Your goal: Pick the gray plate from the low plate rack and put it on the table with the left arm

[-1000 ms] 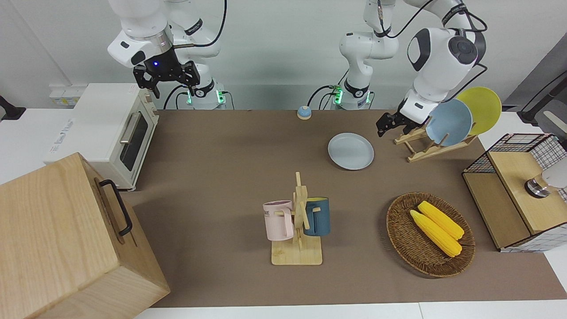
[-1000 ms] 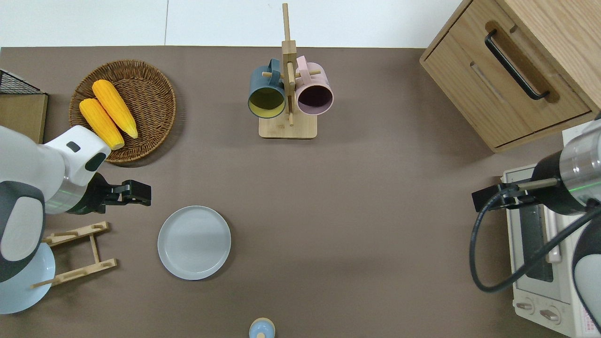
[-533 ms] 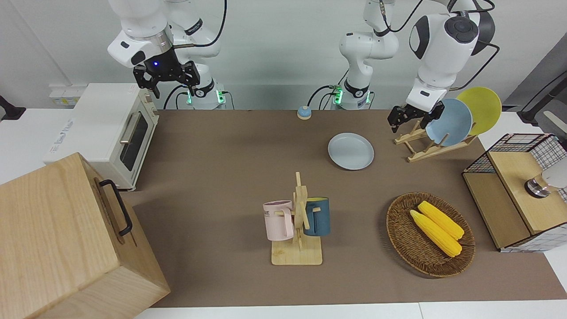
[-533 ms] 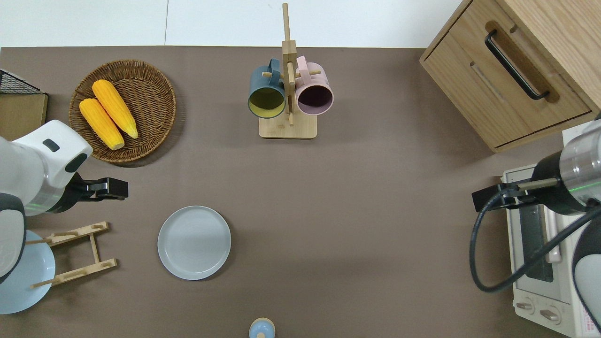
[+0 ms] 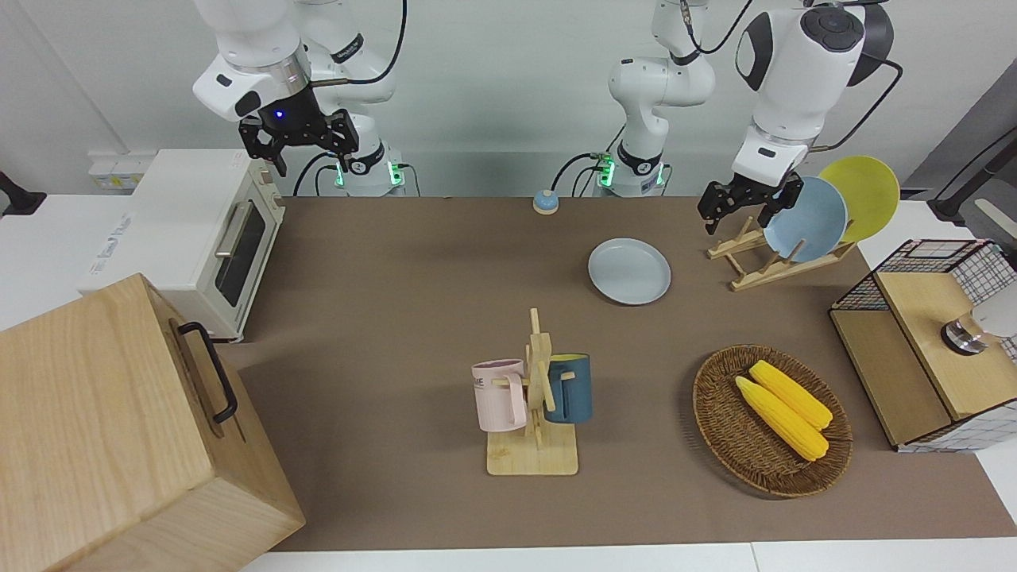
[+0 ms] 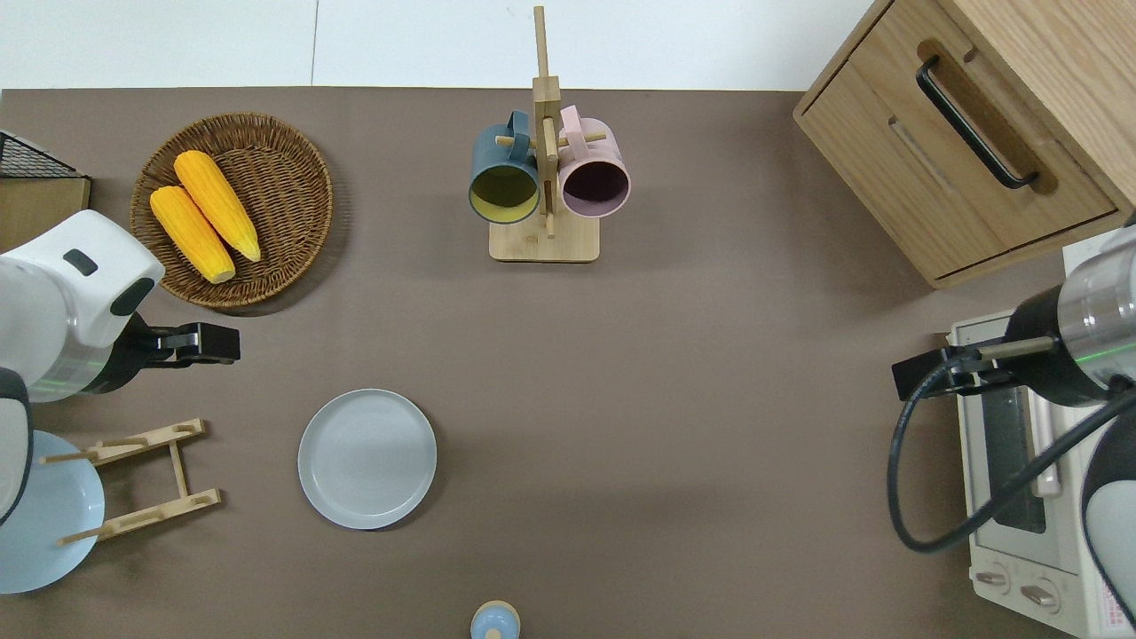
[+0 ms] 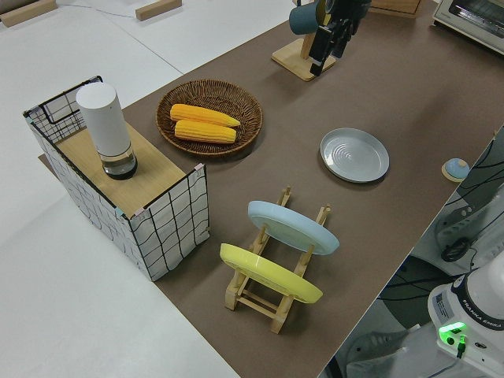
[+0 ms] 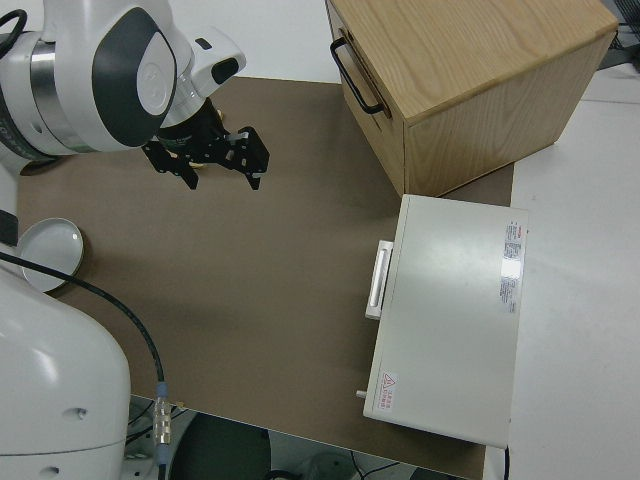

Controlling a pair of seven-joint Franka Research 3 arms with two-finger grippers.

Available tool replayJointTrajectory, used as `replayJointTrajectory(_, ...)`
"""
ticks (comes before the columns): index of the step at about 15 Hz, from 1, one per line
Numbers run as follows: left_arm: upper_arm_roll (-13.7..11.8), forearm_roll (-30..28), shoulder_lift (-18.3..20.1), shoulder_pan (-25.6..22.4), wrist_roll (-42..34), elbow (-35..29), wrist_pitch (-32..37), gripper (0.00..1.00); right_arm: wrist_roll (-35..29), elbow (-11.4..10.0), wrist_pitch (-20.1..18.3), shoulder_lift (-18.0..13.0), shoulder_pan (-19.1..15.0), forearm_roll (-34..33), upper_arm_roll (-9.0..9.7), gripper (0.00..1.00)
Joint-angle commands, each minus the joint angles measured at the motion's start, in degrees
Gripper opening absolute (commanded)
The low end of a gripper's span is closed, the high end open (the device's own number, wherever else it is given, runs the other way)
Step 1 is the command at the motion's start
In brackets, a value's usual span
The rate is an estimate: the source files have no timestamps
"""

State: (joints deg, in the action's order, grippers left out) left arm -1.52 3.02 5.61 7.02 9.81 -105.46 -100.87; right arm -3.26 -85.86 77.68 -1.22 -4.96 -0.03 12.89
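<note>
Two white jointed arms with glossy rounded shells. Left arm [image 5: 797, 71]: dark gray round joint cap, gray side panel, black cable looping past the elbow, black two-finger gripper [image 5: 747, 205]. Right arm [image 5: 254, 56]: silver wrist band, small blue light above a black gripper [image 5: 298, 139], thick black cable. Green lights glowing at both bases.

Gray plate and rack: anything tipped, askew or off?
Nothing stands out. The gray plate lies flat on the table; the low plate rack holds the blue plate and yellow plate leaning in slots.
</note>
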Motion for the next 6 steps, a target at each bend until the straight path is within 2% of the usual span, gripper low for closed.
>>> replayJointTrajectory(1, -0.68, -4.95, 0.80, 0.09, 0.38, -0.09, -0.55, 1.00, 0.19, 0.35, -0.87, -0.27, -0.76, 0.20, 0.38, 0.987)
replayJointTrajectory(6, 0.02, -3.90, 0.72, 0.18, 1.78, -0.09, -0.47, 1.00, 0.19, 0.35, -0.87, -0.27, -0.85, 0.20, 0.38, 0.990)
